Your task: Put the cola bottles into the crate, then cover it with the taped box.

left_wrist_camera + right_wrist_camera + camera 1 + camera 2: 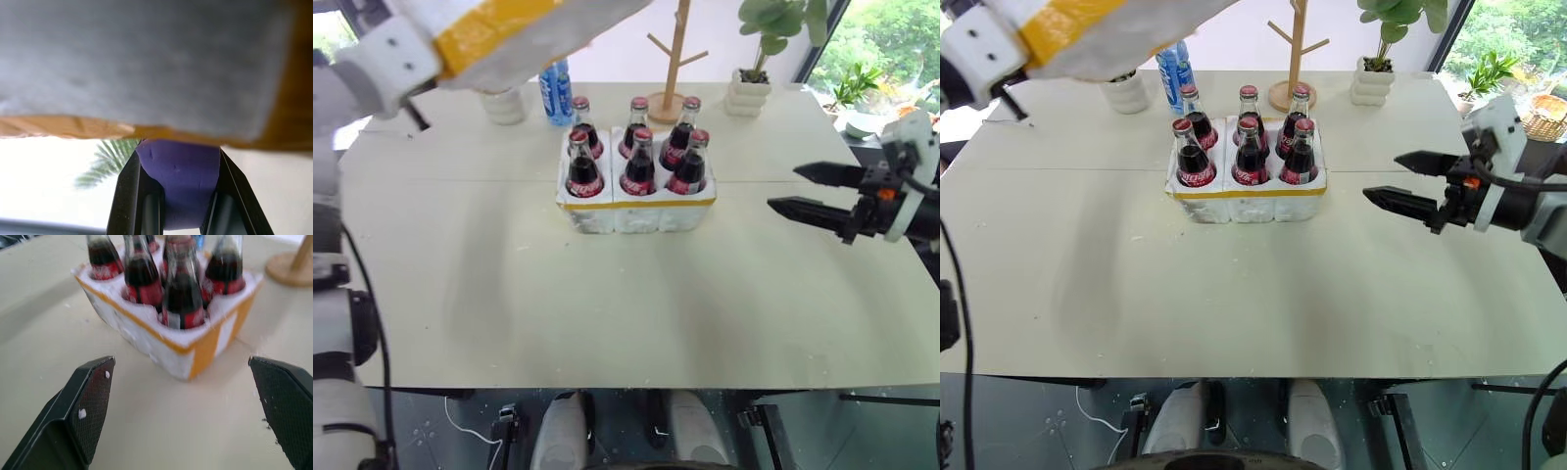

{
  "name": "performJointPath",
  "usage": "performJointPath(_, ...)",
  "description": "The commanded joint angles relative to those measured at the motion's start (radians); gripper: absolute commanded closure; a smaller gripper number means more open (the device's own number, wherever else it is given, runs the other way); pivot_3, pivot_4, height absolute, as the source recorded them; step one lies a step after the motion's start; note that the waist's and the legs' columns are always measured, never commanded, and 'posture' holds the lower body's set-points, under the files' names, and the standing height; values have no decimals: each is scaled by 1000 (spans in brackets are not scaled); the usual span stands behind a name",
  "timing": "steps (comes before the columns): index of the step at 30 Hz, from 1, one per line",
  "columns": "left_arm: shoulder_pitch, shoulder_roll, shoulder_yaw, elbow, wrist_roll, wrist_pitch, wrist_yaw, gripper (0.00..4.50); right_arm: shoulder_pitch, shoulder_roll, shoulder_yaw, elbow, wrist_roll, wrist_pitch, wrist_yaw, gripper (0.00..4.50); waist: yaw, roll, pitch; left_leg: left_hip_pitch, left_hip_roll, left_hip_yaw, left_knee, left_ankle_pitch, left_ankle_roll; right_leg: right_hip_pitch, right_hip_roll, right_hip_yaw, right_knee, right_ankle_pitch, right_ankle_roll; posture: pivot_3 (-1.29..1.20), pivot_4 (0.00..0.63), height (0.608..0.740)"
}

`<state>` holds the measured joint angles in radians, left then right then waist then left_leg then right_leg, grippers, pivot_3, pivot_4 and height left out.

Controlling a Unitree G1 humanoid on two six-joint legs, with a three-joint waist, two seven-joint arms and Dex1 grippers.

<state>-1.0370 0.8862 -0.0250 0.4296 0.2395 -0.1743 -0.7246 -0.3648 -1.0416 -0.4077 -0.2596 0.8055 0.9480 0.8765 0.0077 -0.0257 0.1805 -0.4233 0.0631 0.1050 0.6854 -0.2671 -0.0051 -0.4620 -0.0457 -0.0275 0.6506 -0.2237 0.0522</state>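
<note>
Several cola bottles (638, 162) with red caps stand upright in the wells of the crate (636, 211), a low white foam block with a yellow band, on the far middle of the table. The taped box (509, 29), white foam with wide yellow tape, hangs tilted in the air at the far left, above and left of the crate. My left gripper (178, 147) is shut on its purple tab, with the box's wall and tape directly ahead of the fingers. My right gripper (785, 188) hovers open to the right of the crate, pointing at it and holding nothing.
A blue-capped water bottle (555, 93) and a white jar (504, 105) stand behind the crate on the left. A wooden stand (674, 59) and a potted plant (751, 93) sit at the back. The bare table (607, 313) stretches toward me.
</note>
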Motion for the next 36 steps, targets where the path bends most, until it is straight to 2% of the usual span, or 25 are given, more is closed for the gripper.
performJointPath(1,11,-15,-50,-110,125,-34,113,4245,-3,-3,-80,-19,23,-1,-24,0,0,0,0,0,0,0,0,0,0,0,0,0,1,0,0,0,150,740)
performJointPath(6,39,-20,-162,-151,354,-89,267,4245,4,7,-104,-30,39,12,-52,0,2,0,0,3,0,0,0,0,0,2,0,1,0,0,0,0,150,740)
performJointPath(12,107,-21,-229,-196,494,-102,322,4245,2,20,-115,-36,62,21,-90,0,5,0,0,2,0,0,0,0,0,2,0,1,0,0,0,0,150,740)
performJointPath(14,139,-19,-230,-219,505,-98,312,3205,-7,24,-115,-33,70,25,-101,0,4,0,0,2,0,0,0,0,0,2,0,1,0,0,0,0,150,740)
performJointPath(15,151,-19,-227,-227,504,-98,308,2832,-12,25,-112,-31,72,25,-105,0,4,0,0,2,0,0,0,0,0,2,0,1,0,0,0,0,150,740)
performJointPath(20,242,-18,-209,-304,493,-88,281,195,-16,33,-95,-33,75,17,-121,0,5,0,0,2,0,0,0,0,0,2,0,1,0,0,0,0,150,740)
performJointPath(22,290,-10,-191,-341,472,-85,265,86,-3,34,-93,-37,70,13,-118,0,5,0,0,2,0,0,0,0,0,2,0,1,0,0,0,0,150,740)
performJointPath(25,408,-7,-110,-422,351,-54,219,86,50,31,-100,-47,52,2,-100,0,4,0,0,2,0,0,0,0,0,2,0,1,0,0,0,0,150,740)
performJointPath(28,515,-64,42,-521,101,113,124,86,121,24,-110,-47,17,-33,-75,0,4,0,0,2,1,-1,0,0,0,3,-1,1,0,0,0,0,150,740)
performJointPath(30,565,-95,156,-582,-118,318,12,86,157,16,-114,-42,-7,-59,-55,0,5,0,0,2,1,-1,0,0,-1,3,-1,1,0,0,0,0,150,740)
performJointPath(32,559,-120,290,-626,-379,650,-84,86,164,1,-109,-37,-19,-76,-29,0,4,0,0,3,1,-1,0,0,-1,4,0,0,0,0,0,0,150,740)
performJointPath(34,532,-68,382,-611,-574,892,-191,86,153,-27,-88,-35,-28,-100,24,0,0,0,0,4,1,-1,0,1,-1,4,0,0,1,0,0,0,150,740)
performJointPath(36,559,49,422,-597,-695,951,-376,86,116,-58,-55,-21,-25,-121,90,0,-6,0,0,6,0,-2,0,1,-1,5,0,0,1,0,0,0,150,740)
